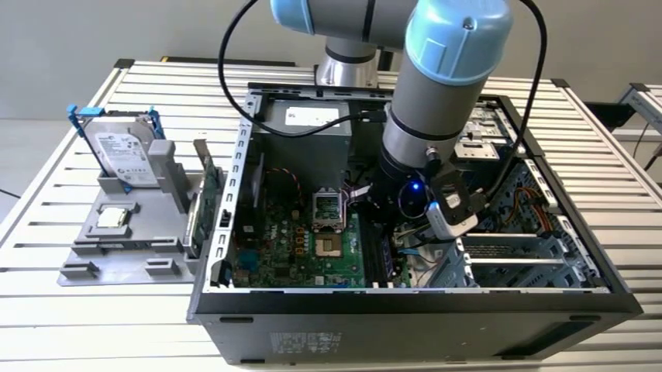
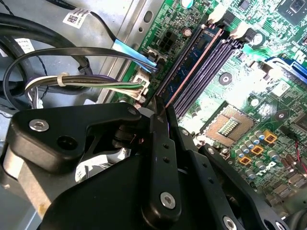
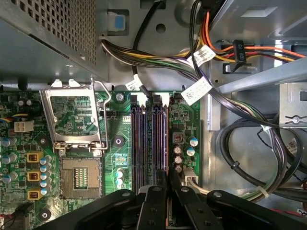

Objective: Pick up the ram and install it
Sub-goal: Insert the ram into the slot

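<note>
In the exterior view, the arm reaches down into the open computer case point(image 1: 414, 298) that lies on the slatted tabletop point(image 1: 62, 325), its end effector point(image 1: 388, 232) low over the green motherboard point(image 1: 300, 248) beside the memory slots point(image 1: 377, 256). On the exterior view's left, a grey holder point(image 1: 129, 232) carries a silver hard drive point(image 1: 122, 155) with blue brackets standing upright and a green circuit card point(image 1: 210, 198) on edge just beside the case wall. In the second wrist view, the end effector point(image 2: 160, 115) has its black fingers point(image 2: 160, 143) pressed together on the near end of the ram point(image 2: 192, 62), which stands on edge in one of the dark slots, its thin copper-toned edge running away towards the white latches point(image 2: 225, 14) at the far end. The empty processor socket point(image 2: 228, 125) lies near the slots, and a bundle of cables point(image 2: 86, 81) runs beside them. In the first wrist view, the end effector point(image 3: 168, 179) sits at the near end of the slots point(image 3: 151, 143), clenched on the ram point(image 3: 166, 139), seen edge-on as a thin line in the outermost slot; the socket point(image 3: 79, 177) is beside the slots, and cables point(image 3: 240, 139) curl over the case floor.
</note>
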Controlling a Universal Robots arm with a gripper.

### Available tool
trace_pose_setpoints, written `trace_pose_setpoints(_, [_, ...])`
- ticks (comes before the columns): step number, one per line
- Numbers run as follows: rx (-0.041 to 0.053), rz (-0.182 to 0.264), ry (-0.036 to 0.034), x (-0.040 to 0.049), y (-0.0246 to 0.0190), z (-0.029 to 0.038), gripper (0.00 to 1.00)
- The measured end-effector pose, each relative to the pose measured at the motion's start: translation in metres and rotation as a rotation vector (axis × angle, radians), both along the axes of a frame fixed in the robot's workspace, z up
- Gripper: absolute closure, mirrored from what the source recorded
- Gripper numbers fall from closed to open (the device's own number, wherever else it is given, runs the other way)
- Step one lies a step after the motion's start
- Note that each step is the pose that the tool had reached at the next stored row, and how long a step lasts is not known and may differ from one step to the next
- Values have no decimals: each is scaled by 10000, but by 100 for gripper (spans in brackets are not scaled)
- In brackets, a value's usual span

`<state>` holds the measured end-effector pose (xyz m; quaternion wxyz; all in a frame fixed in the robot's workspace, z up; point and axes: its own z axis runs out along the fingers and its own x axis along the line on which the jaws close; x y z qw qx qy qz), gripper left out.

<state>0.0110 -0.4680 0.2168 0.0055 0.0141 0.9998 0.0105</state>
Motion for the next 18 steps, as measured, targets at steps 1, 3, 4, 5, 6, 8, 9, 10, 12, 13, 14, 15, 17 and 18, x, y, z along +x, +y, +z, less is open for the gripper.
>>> trace_pose_setpoints(1, [4, 0, 0, 0, 0, -1, 100])
trace_pose_setpoints(3, [3, 0, 1, 0, 1, -2, 0])
trace_pose_setpoints(4, [2, -1, 0, 0, 0, -2, 0])
trace_pose_setpoints(5, [2, -1, 0, 0, 0, -2, 0])
trace_pose_setpoints(6, [2, -1, 0, 0, 0, -2, 0])
trace_pose_setpoints(8, [1, 0, 0, 0, 0, -2, 0])
trace_pose_setpoints(9, [1, -1, 0, 0, 0, -2, 0])
trace_pose_setpoints(10, [1, 0, 0, 0, 0, -2, 0])
trace_pose_setpoints(12, [0, 0, 0, 0, 0, -3, 0])
trace_pose_setpoints(13, [1, 0, 0, 0, 0, -3, 0])
trace_pose_setpoints(14, [1, 0, 0, 0, 0, -4, 0])
trace_pose_setpoints(15, [1, 0, 0, 0, 0, -4, 0])
trace_pose_setpoints(17, [2, -1, 0, 0, 0, -2, 0])
trace_pose_setpoints(18, [2, -1, 0, 0, 0, 5, 0])
